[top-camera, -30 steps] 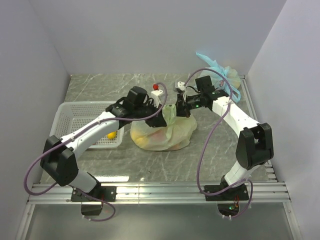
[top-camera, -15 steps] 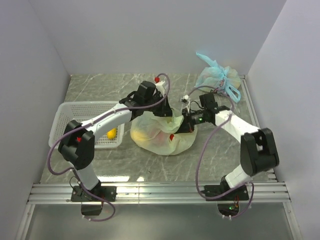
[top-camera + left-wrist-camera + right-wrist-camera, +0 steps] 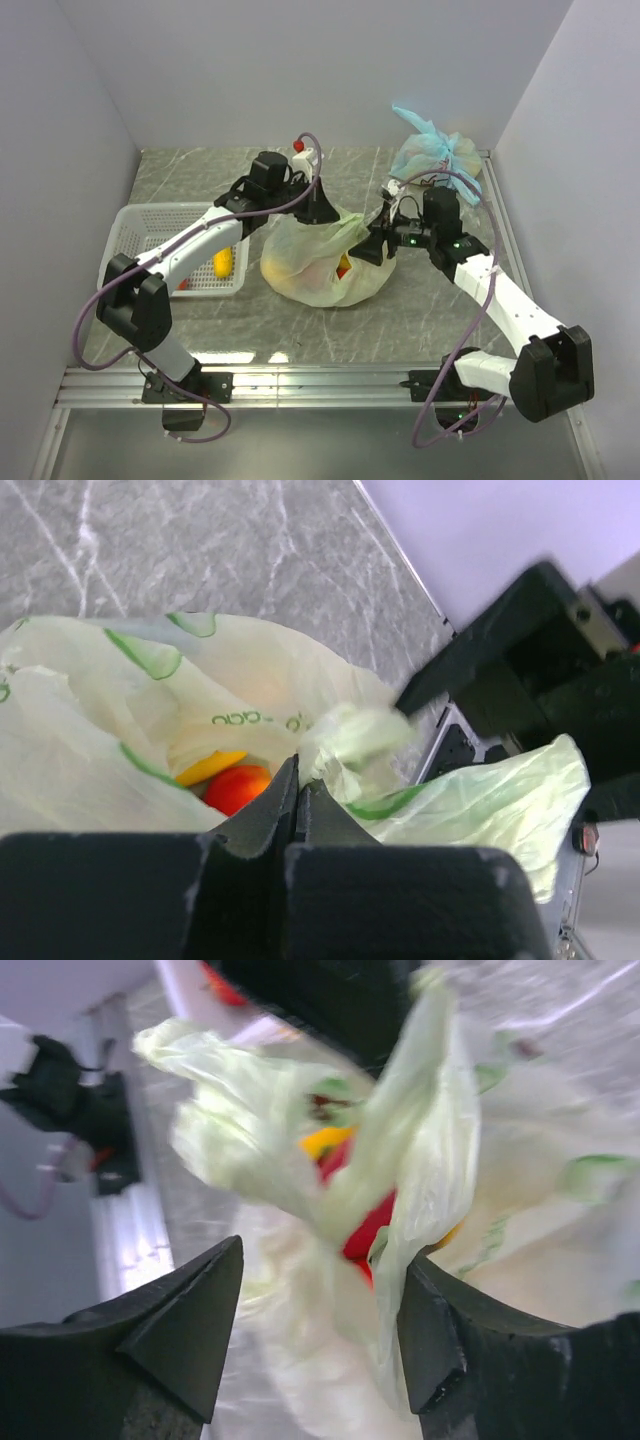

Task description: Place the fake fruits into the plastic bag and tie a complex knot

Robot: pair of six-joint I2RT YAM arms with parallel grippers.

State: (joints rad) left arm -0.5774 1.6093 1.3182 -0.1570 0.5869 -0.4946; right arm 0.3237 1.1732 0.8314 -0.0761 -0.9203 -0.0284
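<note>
The pale green plastic bag (image 3: 325,265) sits mid-table, bulging with fake fruits. A red fruit (image 3: 236,786) and a yellow one (image 3: 208,767) show through its mouth, and red shows too in the right wrist view (image 3: 368,1232). My left gripper (image 3: 318,211) is over the bag's top, shut on a bunched handle end (image 3: 352,736). My right gripper (image 3: 372,246) stands open at the bag's right side. A strip of bag film (image 3: 425,1160) hangs against one of its fingers (image 3: 440,1345). I cannot make out a knot in the blurred handle ends.
A white basket (image 3: 140,222) at the left holds a yellow fruit (image 3: 224,264). A tied light blue bag (image 3: 437,155) lies at the back right corner. White walls close in the back and both sides.
My right gripper has opened, let go of the bag's handle and drawn back to the right. The left gripper, still shut, has shifted back over the bag's top.
</note>
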